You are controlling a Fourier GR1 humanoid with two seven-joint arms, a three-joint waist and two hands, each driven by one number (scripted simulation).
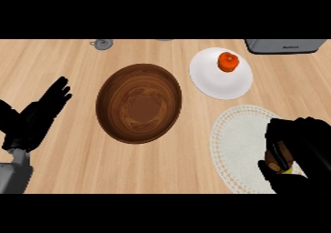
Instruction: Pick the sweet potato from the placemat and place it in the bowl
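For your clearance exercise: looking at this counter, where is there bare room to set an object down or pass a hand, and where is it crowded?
Bare counter lies between the resting left hand and the wooden bowl, and in front of the bowl. The bowl's inside is free. Crowded: the right side, where white plate with an orange item, placemat and right hand curled on the sweet potato sit close.

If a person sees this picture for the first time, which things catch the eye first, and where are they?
The big brown wooden bowl in the middle stands out first. To its right, a white plate carries a small orange thing. At the lower right, the right hand curls round the sweet potato over the pale placemat; the left hand rests open at the left edge.
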